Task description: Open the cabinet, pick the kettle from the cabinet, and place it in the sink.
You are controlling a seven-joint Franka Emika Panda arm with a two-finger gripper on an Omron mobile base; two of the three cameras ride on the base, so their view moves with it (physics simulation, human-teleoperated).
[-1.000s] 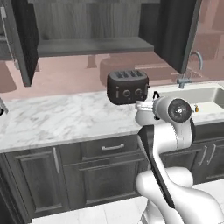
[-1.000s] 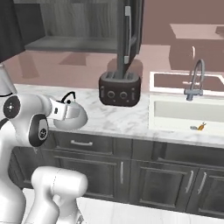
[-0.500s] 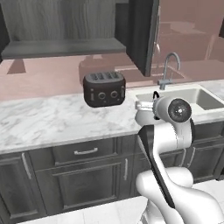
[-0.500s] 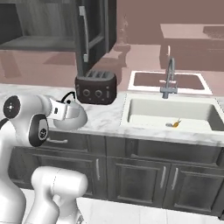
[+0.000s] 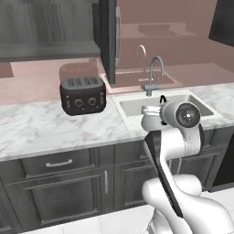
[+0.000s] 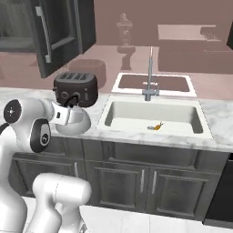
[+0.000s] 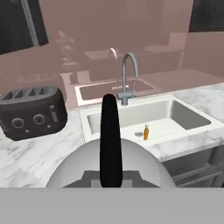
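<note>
The jaws are closed on the thin black loop handle of the kettle (image 7: 109, 175), which hangs under the hand above the front edge of the worktop (image 6: 218, 118), just left of the sink (image 6: 154, 118) and in front of the black toaster (image 6: 75, 88). Compared with a second ago the base has driven to the right: the sink has come from the right edge toward the middle of both base views, and the open cabinet (image 6: 59, 32) door now lies up and to the left, so the step of placing seems near. No writing or brand can be read.

Kettle (image 7: 131, 166) close below, black handle upright; sink (image 7: 192, 114) beyond, toaster (image 7: 30, 111) left.
</note>
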